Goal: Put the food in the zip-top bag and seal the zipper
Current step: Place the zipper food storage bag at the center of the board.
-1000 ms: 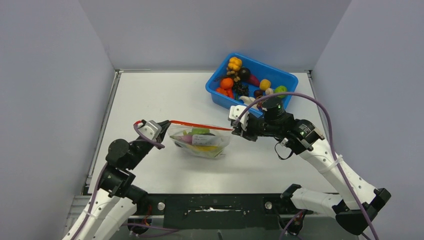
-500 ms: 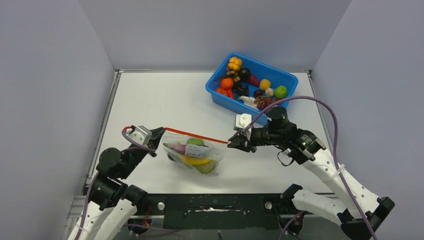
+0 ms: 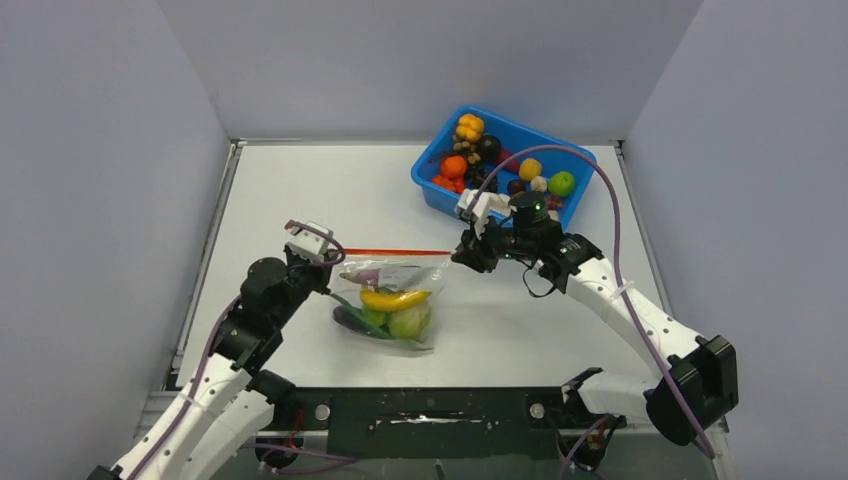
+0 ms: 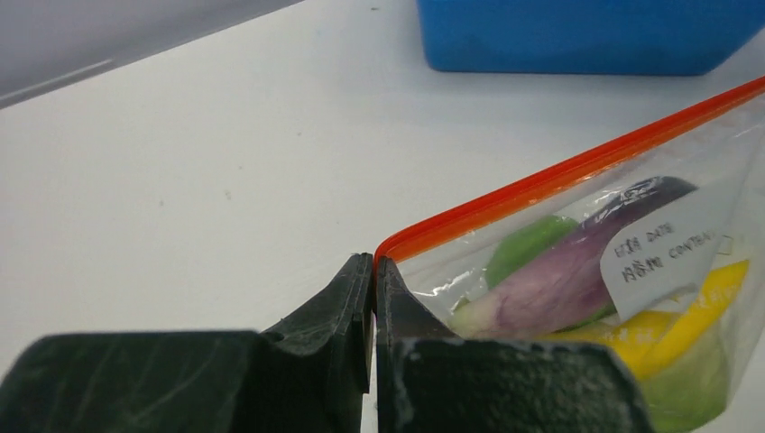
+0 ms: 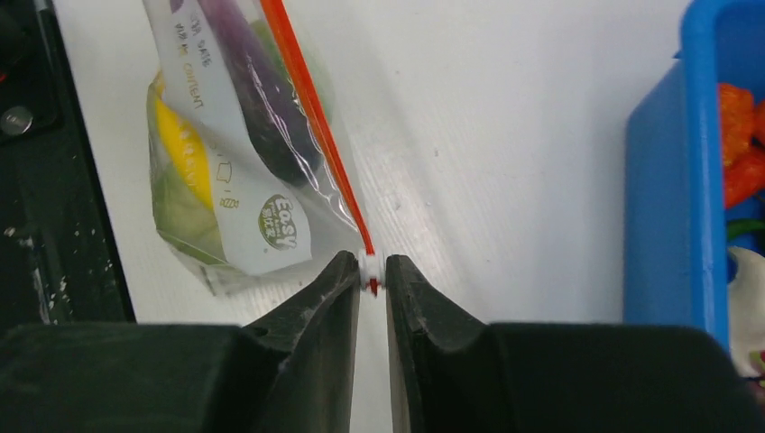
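Stretched the zip-top bag between both grippers, low over the white table. Clenched the left gripper on the zipper corner, the right gripper on its white slider. Showed eggplant, banana and green fruit inside.

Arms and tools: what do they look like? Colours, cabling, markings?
The left arm and right arm: white link shells, black joint housings, a purple cable looping along each. The left tool and right tool: black wedge fingers tapering to thin tips, scuffed whitish. Green light on the right wrist; no printed markings visible.
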Action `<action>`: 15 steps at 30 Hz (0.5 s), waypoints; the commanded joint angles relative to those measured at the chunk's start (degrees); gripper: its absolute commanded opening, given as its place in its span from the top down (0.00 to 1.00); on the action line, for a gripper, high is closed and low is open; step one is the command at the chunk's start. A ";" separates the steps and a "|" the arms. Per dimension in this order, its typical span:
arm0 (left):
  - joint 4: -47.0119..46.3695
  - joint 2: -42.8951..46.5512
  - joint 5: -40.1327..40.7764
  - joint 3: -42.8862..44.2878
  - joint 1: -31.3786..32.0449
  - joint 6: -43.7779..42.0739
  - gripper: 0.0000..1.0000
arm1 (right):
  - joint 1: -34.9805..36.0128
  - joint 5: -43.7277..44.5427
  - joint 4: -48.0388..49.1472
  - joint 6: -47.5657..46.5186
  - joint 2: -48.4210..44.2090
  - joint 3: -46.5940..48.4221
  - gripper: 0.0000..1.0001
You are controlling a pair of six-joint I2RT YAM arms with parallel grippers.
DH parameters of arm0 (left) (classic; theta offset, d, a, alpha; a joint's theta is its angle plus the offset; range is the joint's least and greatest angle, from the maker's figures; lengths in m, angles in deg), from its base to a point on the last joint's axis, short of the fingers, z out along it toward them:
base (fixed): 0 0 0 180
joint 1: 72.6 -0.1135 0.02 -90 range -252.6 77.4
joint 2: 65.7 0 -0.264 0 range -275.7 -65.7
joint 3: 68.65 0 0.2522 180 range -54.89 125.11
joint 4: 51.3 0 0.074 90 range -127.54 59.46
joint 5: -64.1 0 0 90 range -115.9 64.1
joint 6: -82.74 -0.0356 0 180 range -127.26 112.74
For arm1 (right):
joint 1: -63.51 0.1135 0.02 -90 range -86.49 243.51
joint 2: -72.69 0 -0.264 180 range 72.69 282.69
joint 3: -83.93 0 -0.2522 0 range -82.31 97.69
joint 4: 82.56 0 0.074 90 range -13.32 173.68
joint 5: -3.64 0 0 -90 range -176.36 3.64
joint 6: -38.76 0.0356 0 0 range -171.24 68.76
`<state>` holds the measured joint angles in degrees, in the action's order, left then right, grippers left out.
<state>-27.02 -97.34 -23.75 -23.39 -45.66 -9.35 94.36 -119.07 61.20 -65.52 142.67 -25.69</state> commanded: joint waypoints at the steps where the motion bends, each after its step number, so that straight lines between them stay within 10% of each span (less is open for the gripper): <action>1: -5.53 -5.73 13.29 5.53 -1.53 -0.14 1.00 | -4.20 8.03 4.16 2.81 -0.99 1.92 0.77; 10: -10.72 -6.40 13.07 4.60 -1.58 3.41 0.70 | -4.30 12.78 9.65 7.47 -1.01 1.85 0.43; 15: -11.78 -5.32 13.29 4.68 -1.57 5.84 0.50 | -4.23 14.23 13.82 10.77 -4.02 -0.04 0.06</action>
<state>-33.16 -104.05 -11.73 -21.29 -46.97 -6.26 89.84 -107.48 67.80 -58.16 142.65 -25.58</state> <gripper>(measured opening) 0.441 0.809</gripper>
